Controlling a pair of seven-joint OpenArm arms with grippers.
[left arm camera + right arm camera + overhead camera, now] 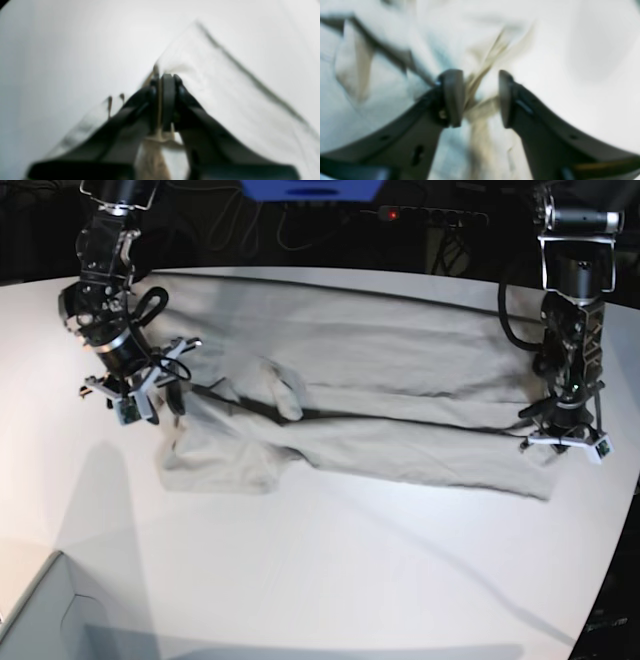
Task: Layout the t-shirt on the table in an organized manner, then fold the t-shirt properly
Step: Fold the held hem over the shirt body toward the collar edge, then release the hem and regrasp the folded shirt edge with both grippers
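Observation:
The light grey-beige t-shirt lies stretched left to right across the white table, with a bunched fold near its left end. My left gripper is at the shirt's right end; in the left wrist view it is shut on a pinch of the t-shirt just above the table. My right gripper is at the shirt's left end; in the right wrist view it is open, with a crumpled ridge of the t-shirt between its fingers and the table to the right.
A grey box corner sits at the front left of the table. A power strip and cables lie behind the table's far edge. The table's curved edge runs down the right side.

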